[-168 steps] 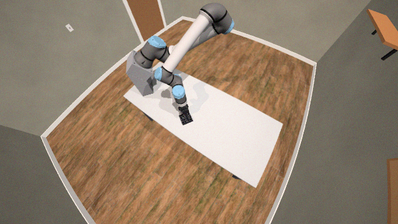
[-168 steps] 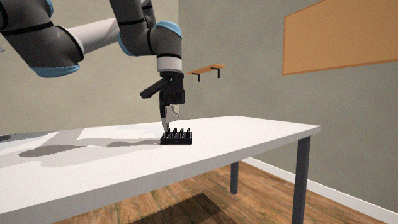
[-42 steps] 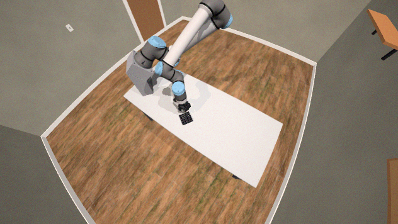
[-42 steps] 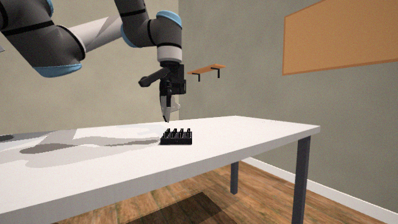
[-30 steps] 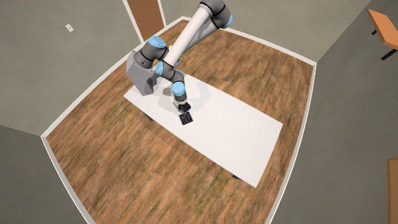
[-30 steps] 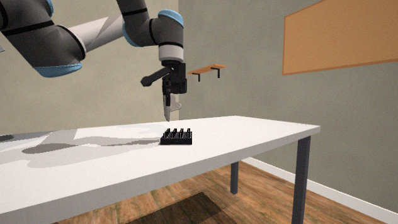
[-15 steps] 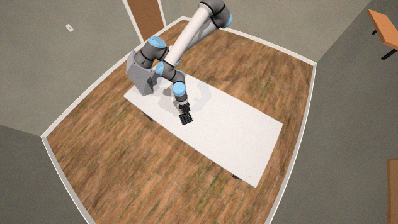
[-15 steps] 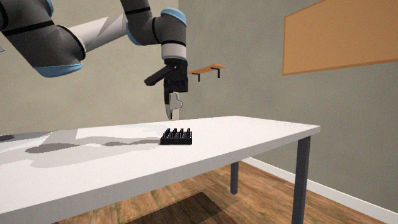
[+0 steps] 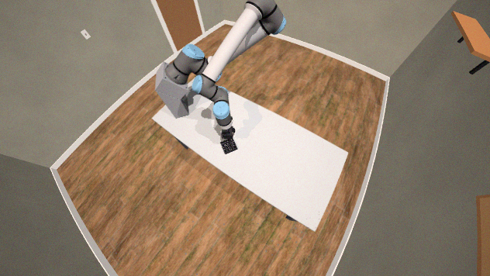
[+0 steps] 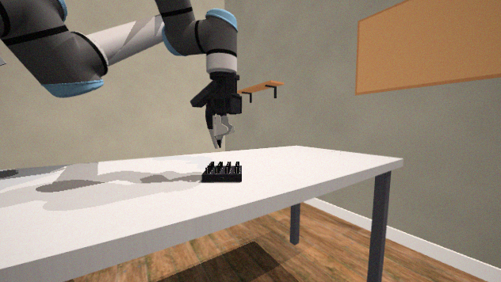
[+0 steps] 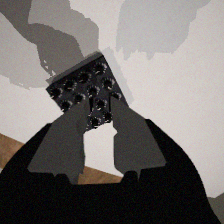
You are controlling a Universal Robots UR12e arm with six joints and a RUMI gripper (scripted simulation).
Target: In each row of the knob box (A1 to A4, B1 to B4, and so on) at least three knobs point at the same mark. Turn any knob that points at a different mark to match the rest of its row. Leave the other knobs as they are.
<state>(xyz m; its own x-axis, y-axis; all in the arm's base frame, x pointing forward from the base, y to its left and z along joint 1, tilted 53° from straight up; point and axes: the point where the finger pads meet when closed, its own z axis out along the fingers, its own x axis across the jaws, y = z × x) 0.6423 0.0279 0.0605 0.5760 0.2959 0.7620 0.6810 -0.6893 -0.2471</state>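
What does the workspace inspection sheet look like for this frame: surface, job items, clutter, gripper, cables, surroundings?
Surface: long white rectangular table on dark legs, crossed by arm shadows.
Job's things: small black square knob box lying flat on the table near its middle; rows of knobs stand up from it, but their pointer marks are too small to read.
Clutter: nothing seen.
Gripper: black two-jaw gripper hangs above the box, apart from it, fingers pointing down, nearly shut and holding nothing.
Cables: nothing seen.
Surroundings: wooden floor, grey-green walls, brown door, orange wall board, small orange wall shelf.
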